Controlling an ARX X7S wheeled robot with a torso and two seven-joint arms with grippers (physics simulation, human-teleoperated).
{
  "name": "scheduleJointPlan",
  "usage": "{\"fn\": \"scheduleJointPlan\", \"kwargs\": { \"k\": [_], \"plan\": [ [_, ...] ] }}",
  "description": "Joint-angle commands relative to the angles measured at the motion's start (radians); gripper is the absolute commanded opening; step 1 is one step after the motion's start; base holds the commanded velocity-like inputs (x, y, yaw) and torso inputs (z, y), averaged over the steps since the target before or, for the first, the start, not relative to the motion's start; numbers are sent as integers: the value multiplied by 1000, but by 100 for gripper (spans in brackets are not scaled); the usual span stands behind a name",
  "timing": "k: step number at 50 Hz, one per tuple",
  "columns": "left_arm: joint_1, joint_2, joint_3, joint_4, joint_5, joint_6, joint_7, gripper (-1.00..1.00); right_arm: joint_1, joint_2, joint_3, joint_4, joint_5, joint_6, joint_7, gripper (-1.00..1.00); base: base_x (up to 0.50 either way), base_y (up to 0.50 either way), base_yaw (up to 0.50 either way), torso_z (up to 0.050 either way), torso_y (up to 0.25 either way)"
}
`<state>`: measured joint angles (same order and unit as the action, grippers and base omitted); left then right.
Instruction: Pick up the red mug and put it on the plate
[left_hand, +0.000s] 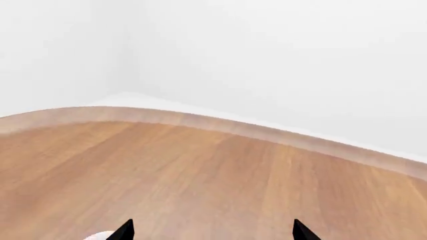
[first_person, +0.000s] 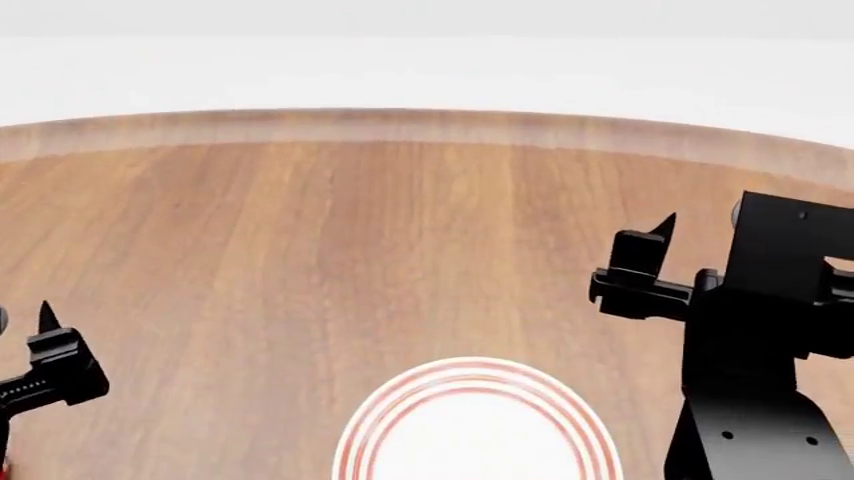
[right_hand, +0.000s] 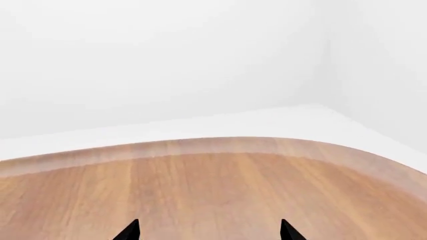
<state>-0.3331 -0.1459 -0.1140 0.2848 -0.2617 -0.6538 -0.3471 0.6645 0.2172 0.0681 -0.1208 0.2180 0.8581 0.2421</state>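
The plate (first_person: 477, 425), white with red rings round its rim, lies nearest at the lower edge of the head view, partly cut off, flat on the wooden desk (first_person: 400, 240). To its right hangs the right gripper (first_person: 638, 262), black, raised above the desk; in its own wrist view only two dark fingertips (right_hand: 129, 231) show, set well apart with nothing between them, so it stands wide and empty. On the other side the left gripper (first_person: 51, 345) sits low at the left edge of the head view, well apart from the plate; its wrist view likewise shows two black fingertips (left_hand: 124, 230) spread wide over bare wood, holding nothing, with a small pale sliver just beside one tip that I cannot identify. A tiny speck of red shows at the bottom left corner of the head view, too small to tell what it is; the red mug cannot be made out in any view. Beyond the grippers the desk runs to a curved edge, then plain white walls.
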Motion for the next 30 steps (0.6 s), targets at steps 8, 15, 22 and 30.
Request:
{"fn": "scheduleJointPlan", "kwargs": {
  "k": [8, 15, 22, 30],
  "plan": [
    [71, -39, -143, -50, -36, 46, -25, 100, 2, -4, -16, 34, 5, -22, -1, 100, 0, 0, 0, 0, 0],
    [71, -41, -158, -101, -41, 74, -22, 100, 6, -2, -22, 44, 5, -26, 0, 100, 0, 0, 0, 0, 0],
    [53, -43, -146, -154, -37, 86, -18, 100, 2, -2, -25, 56, 7, -38, 0, 100, 0, 0, 0, 0, 0],
    [31, -40, -154, -250, -35, 114, -22, 100, 0, -2, -29, 64, 11, -40, 0, 100, 0, 0, 0, 0, 0]
  ]
}}
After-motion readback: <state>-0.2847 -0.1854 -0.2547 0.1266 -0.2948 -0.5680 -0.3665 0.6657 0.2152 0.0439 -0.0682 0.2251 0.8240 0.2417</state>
